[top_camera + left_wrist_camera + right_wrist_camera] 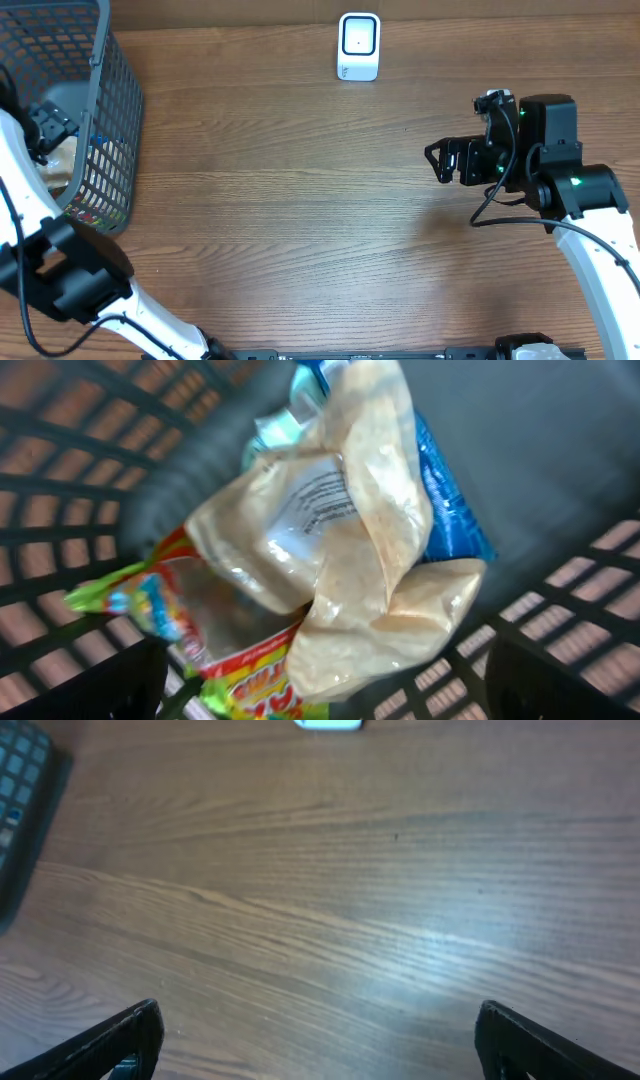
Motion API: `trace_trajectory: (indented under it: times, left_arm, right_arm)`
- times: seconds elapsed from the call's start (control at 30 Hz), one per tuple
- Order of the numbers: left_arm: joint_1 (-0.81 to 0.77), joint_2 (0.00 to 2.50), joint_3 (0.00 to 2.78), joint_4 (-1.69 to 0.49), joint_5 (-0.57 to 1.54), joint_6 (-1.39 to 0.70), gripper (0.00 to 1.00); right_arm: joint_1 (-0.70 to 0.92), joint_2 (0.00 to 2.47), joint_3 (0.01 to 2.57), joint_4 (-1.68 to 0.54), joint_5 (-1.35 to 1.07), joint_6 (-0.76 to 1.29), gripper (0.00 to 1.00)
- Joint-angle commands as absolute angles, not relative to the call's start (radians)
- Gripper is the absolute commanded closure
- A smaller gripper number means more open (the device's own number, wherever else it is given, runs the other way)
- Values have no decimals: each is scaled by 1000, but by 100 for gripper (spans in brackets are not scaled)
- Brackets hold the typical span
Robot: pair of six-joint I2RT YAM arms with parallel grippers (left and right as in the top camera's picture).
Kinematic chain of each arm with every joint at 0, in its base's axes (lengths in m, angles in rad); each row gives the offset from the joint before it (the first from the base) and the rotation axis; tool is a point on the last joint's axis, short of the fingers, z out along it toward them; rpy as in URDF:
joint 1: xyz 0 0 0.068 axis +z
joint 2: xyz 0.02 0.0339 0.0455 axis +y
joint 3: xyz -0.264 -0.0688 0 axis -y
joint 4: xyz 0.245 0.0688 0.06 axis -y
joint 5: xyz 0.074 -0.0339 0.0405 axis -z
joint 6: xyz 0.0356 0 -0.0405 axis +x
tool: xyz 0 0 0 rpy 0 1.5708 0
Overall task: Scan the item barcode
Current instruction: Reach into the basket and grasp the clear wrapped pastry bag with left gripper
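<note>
Barely started, with the left hand spread wide inside the dark wire basket, just above the pale crinkled plastic pouch, not yet gripped nor shown to the small white box scanner well outside the basket, right hand likewise parted, empty.

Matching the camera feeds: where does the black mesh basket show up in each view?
Overhead: basket at the upper left corner of the table.
Left wrist: its mesh wall rings the frame, snack bags in the middle.
Right wrist: a dark sliver at the upper left edge.
Shared landmark: white scanner, top centre overhead, top edge in right wrist.
</note>
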State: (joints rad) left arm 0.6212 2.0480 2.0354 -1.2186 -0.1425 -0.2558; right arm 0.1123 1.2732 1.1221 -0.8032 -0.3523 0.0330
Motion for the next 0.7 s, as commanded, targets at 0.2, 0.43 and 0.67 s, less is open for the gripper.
trace_trajectory:
  times: [0.2, 0.43, 0.67]
  left_arm:
    - [620, 2219, 2051, -1196, -137, -247, 7]
    - [607, 2318, 2051, -1198, -137, -247, 31]
    - [602, 2303, 2082, -1227, -138, -256, 96]
  right_arm:
    - [118, 1271, 1145, -807, -361, 29, 0]
    - [118, 1271, 1145, -814, -361, 29, 0]
    - [118, 1271, 1145, -814, -361, 29, 0]
